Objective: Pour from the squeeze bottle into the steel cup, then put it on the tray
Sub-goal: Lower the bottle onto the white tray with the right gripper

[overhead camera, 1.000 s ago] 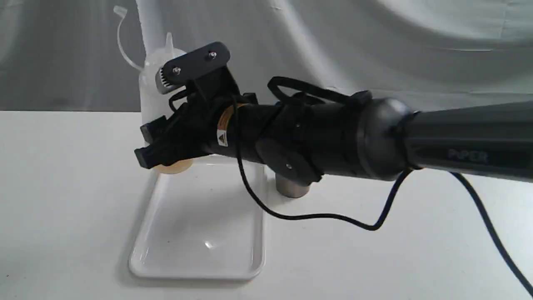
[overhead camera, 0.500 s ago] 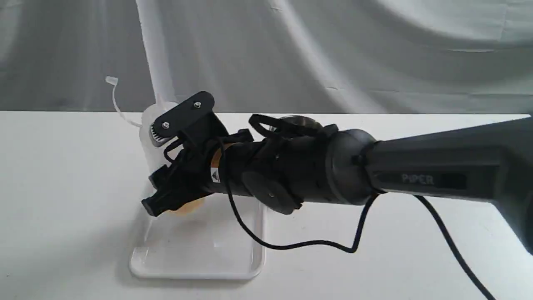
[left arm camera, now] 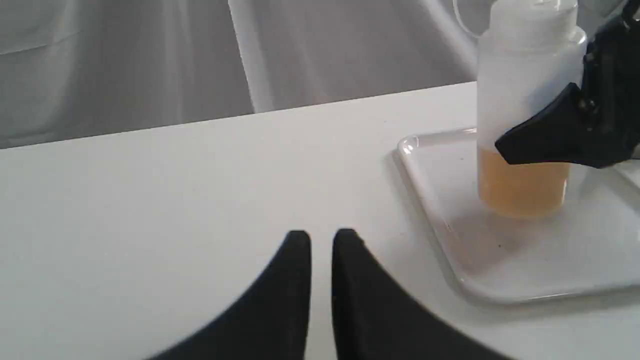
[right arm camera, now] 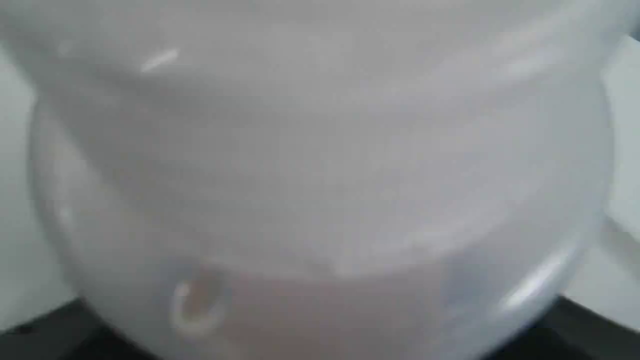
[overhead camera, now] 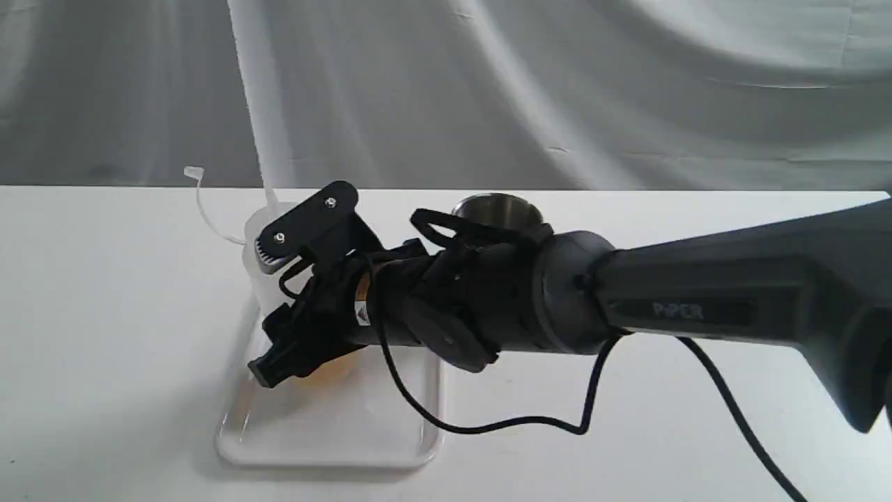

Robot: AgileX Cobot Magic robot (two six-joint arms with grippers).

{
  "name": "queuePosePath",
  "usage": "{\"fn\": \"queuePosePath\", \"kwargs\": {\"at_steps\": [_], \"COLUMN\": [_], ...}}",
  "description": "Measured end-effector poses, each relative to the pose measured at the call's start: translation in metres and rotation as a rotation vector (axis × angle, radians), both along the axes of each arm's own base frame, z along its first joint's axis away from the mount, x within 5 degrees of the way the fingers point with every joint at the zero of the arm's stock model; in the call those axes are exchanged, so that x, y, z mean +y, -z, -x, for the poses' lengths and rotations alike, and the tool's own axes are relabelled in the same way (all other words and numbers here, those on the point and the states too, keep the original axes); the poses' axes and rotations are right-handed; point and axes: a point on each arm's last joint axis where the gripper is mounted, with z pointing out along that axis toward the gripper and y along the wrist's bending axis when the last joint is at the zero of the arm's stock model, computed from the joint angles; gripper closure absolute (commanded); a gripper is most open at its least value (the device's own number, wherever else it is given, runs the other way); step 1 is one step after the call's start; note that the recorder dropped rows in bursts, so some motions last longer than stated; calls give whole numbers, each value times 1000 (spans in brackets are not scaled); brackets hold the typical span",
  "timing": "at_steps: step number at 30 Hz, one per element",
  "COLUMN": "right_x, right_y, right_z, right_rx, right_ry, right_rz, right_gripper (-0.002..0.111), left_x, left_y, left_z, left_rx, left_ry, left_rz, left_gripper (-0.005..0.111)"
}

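Note:
The squeeze bottle stands upright over the far end of the white tray, amber liquid in its lower part, cap strap curling up to the left. My right gripper is shut on the bottle's body. In the left wrist view the bottle has its base down at the tray floor, with a black finger across its front. The bottle wall fills the right wrist view. The steel cup stands behind my right arm, mostly hidden. My left gripper is shut and holds nothing, well above the table left of the tray.
A white table carries everything, backed by a grey draped cloth. My right arm's black cable loops down over the tray's right edge and the table in front of the cup.
My right arm has come down and slightly forward with the bottle, bringing it from well above the tray to the tray's floor. The cup's rim now shows above the arm.

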Motion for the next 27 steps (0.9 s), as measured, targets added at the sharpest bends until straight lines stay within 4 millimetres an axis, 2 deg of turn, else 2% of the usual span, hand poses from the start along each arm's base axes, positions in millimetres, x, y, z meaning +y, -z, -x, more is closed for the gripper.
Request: {"fn": "queuePosePath", "kwargs": {"at_steps": [12,27], "right_x": [-9,-10], "right_y": [4,5], "right_z": [-4,-4], "right_rx": [48,70], "right_ry": [51,69], "right_rz": [-1,-6], "right_gripper": [51,51], "left_x": [0,0], "left_y": [0,0], "left_z": [0,0], "left_rx": [0,0], "left_ry": [0,0], "left_rz": [0,0], "left_gripper": [98,98]}}
